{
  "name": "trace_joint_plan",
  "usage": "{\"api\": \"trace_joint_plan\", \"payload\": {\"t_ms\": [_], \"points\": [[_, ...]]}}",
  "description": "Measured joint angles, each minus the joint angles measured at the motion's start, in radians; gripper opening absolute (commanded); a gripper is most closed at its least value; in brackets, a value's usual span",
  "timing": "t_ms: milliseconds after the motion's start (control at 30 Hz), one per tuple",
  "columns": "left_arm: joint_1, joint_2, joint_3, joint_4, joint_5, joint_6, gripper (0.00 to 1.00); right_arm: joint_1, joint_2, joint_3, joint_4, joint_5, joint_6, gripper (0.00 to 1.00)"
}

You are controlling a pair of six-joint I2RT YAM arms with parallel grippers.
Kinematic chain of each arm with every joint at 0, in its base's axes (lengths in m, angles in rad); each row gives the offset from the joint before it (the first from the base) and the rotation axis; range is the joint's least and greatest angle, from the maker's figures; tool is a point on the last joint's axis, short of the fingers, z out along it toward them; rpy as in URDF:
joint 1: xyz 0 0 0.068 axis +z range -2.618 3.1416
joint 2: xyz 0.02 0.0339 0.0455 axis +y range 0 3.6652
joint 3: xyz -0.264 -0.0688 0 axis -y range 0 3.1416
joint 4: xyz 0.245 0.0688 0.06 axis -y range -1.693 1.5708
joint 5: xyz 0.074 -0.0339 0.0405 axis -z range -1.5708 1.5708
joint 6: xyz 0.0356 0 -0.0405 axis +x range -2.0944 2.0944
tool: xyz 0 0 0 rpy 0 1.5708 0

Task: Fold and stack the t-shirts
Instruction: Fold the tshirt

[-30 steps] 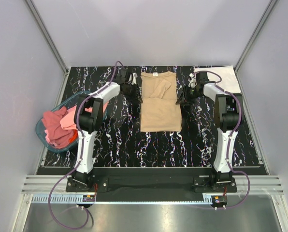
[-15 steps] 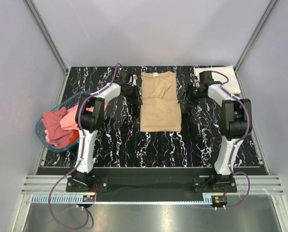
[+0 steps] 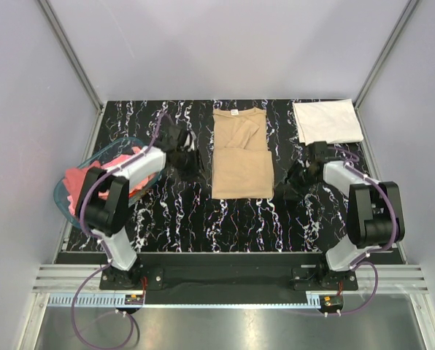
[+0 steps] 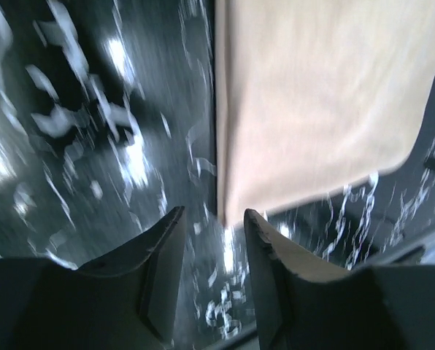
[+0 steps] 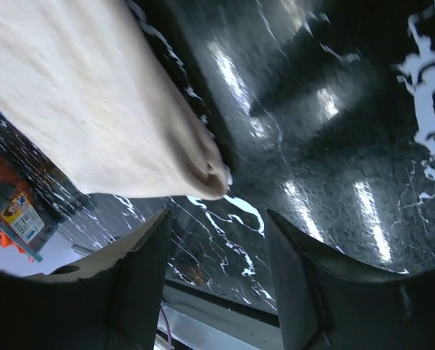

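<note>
We see the folded tan cotton t-shirt (image 3: 241,157) flat mid-counter (image 3: 203,219), left jaws at its 9 o'clock and right jaws at its 4 o'clock both parted and empty, the folded white t-shirt (image 3: 327,121) at 2 o'clock.

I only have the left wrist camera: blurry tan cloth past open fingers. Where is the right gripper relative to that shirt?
Observer: The right gripper sits by the near right corner of the tan t-shirt, open and holding nothing.
Operator: Any other shirts already folded?
Observer: A folded white t-shirt lies at the far right corner of the table.
Operator: And the rest?
Observer: Pink and red t-shirts are heaped in the blue basket at the table's left edge.
</note>
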Motion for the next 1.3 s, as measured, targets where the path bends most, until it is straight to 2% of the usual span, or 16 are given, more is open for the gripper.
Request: {"api": "trace_joint_plan", "payload": {"t_ms": [133,300,767,1033,1100,1300], "points": [[-0.089,-0.09,-0.163,0.042,-0.001,-0.061,0.45,0.0,-0.048,-0.1,0.053,-0.014,0.041,0.59],[-0.151,-0.096,-0.274,0.1,0.011,-0.127,0.45,0.001,-0.06,-0.161,0.144,-0.055,0.069,0.56],[-0.151,-0.041,-0.297,0.221,0.006,-0.21,0.41,0.011,0.013,-0.195,0.288,-0.092,0.074,0.43],[-0.151,-0.025,-0.297,0.261,0.005,-0.24,0.36,0.011,0.04,-0.195,0.317,-0.106,0.067,0.27],[-0.151,-0.023,-0.297,0.269,0.004,-0.245,0.32,0.011,0.044,-0.195,0.322,-0.105,0.065,0.23],[-0.149,-0.012,-0.297,0.28,0.003,-0.256,0.24,0.011,0.056,-0.195,0.33,-0.105,0.058,0.03]]}}
